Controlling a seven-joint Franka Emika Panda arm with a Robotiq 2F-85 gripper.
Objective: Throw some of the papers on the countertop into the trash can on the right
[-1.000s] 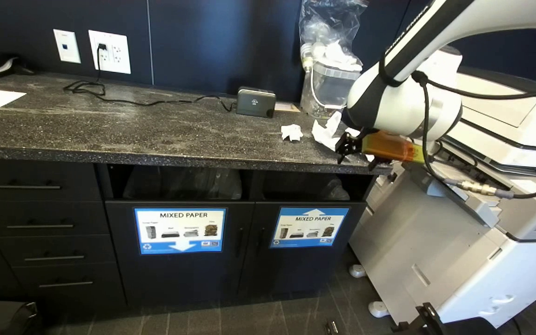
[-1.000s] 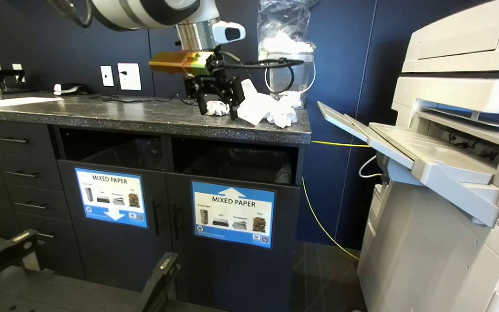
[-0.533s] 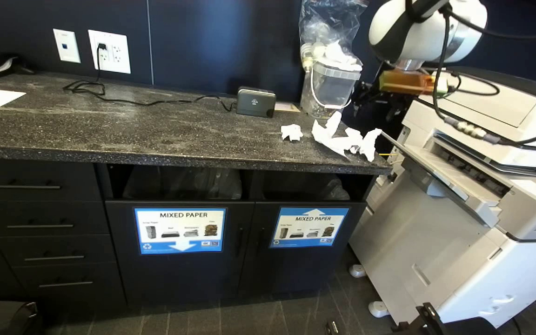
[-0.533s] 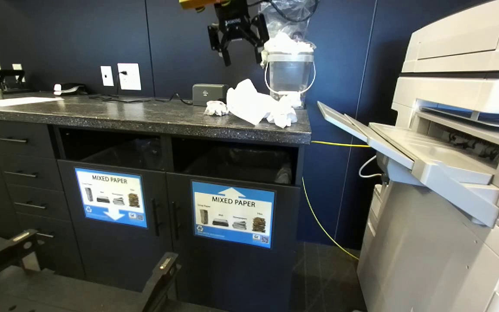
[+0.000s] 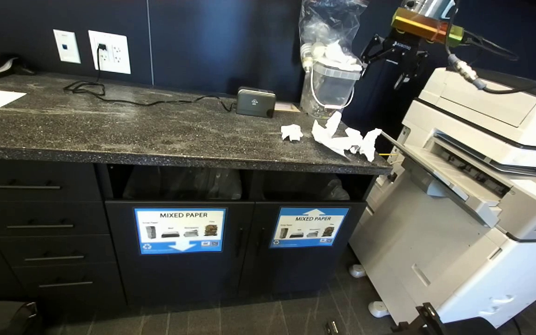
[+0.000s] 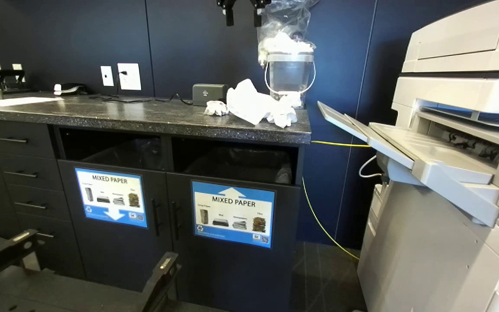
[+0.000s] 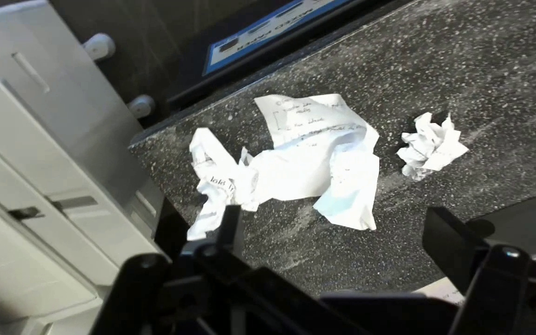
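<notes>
White papers lie on the dark speckled countertop (image 5: 156, 130) near its right end. A small crumpled wad (image 7: 431, 148) sits apart from a larger creased sheet (image 7: 296, 172) with handwriting, and a twisted scrap (image 7: 219, 179) touches that sheet's side. In both exterior views the trash can (image 6: 236, 268) on the right is a dark cabinet bin under the countertop, with a slot and a blue-and-white sign (image 6: 233, 214). My gripper (image 6: 244, 19) hangs high above the papers, fingers spread and pointing down. In the wrist view the gripper (image 7: 335, 223) is open, nothing held between its fingers.
A clear bucket (image 5: 335, 88) with a plastic bag (image 5: 331, 23) of bulbs stands behind the papers. A small dark box (image 5: 256, 102) is left of it. The white printer (image 6: 448, 173) stands at the right. A similar bin (image 6: 111, 255) adjoins on the left.
My gripper has risen from close over the papers to well above them, staying open. Papers, bins and bucket have not visibly moved.
</notes>
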